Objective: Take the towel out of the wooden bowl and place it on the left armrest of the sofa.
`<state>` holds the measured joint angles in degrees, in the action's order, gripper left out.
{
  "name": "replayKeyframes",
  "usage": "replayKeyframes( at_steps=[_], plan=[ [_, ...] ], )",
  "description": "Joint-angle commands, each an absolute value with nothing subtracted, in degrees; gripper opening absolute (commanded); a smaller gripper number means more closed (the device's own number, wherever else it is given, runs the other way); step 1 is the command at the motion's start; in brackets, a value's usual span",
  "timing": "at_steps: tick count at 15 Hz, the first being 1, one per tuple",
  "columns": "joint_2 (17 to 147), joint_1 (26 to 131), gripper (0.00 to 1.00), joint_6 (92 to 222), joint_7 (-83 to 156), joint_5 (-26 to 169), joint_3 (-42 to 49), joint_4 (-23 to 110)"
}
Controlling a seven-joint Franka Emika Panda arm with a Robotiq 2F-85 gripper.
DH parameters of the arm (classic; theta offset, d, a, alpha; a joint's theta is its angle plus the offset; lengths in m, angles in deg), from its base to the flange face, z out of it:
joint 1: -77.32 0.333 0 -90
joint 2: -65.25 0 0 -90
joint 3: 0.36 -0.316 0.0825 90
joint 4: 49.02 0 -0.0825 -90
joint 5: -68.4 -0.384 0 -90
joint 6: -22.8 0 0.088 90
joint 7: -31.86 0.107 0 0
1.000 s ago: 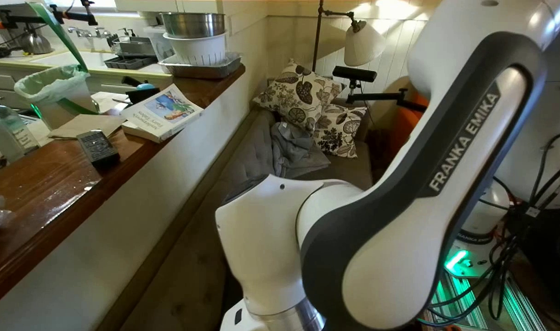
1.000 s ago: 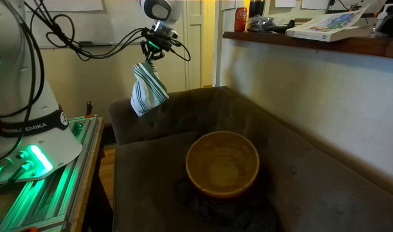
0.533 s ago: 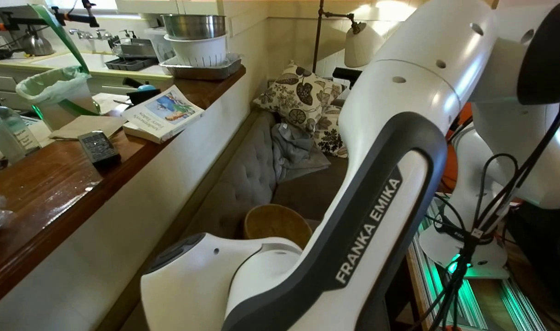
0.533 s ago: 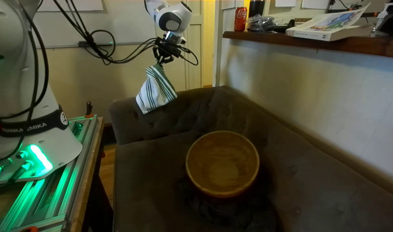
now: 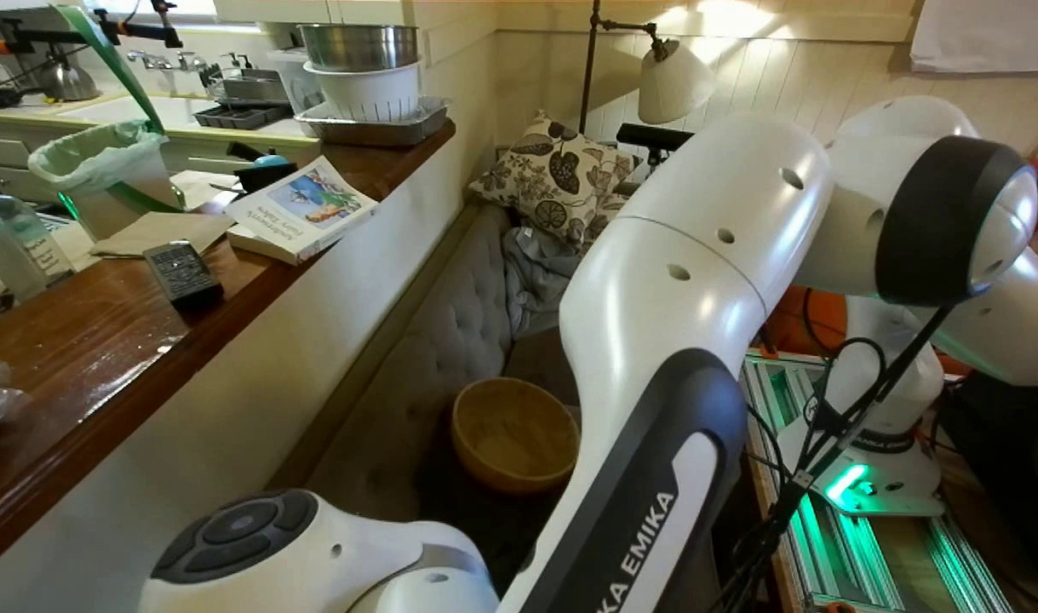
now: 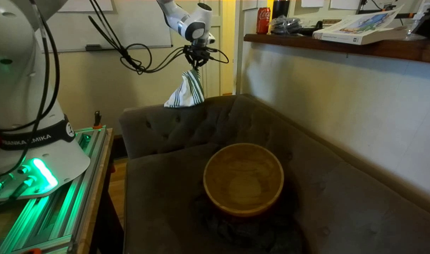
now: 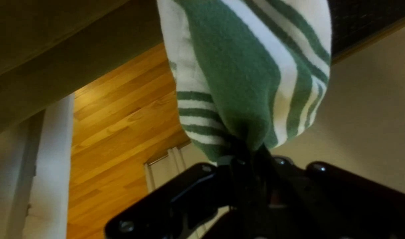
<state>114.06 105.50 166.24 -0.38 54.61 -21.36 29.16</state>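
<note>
The towel (image 6: 187, 91) is white with green stripes. It hangs from my gripper (image 6: 196, 66) above the sofa's end armrest (image 6: 158, 123) in an exterior view. Its lower edge lines up with the armrest's top; I cannot tell whether it touches or hangs behind. In the wrist view my gripper (image 7: 247, 151) is shut on a bunched part of the towel (image 7: 235, 66); the fingertips are dark and partly hidden by cloth. The wooden bowl (image 6: 243, 187) sits empty on the sofa seat, and also shows in an exterior view (image 5: 514, 438). There the gripper and towel are out of view.
A wall with a wooden ledge (image 6: 341, 49) runs along the sofa's back, holding a book (image 6: 356, 30) and a Coke can (image 6: 263, 21). Dark cloth (image 6: 257, 233) lies by the bowl. Cables (image 6: 140, 67) loop from the arm. Patterned cushions (image 5: 561, 174) lie at the sofa's far end.
My gripper has carried the towel rightward along the armrest in an exterior view. The towel's lower end no longer hangs over the armrest's front face. The arm has swung, uncovering the bowl. The bowl has not moved.
</note>
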Motion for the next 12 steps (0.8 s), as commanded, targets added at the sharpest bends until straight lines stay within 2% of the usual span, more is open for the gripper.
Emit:
replayKeyframes(
  at_steps=[1, 5, 9, 12],
  plan=[
    [117.42, 108.24, 0.38, 164.44, 7.9, 64.53, -17.79, 21.83],
    [114.21, 109.41, 0.66, 152.79, 14.29, 74.73, -12.52, 21.61],
    [107.95, 110.22, 0.95, 148.57, 18.72, 79.07, -4.86, 26.77],
    [103.23, 109.8, 1.0, 147.65, 23.43, 81.38, 0.0, 32.37]
  ],
)
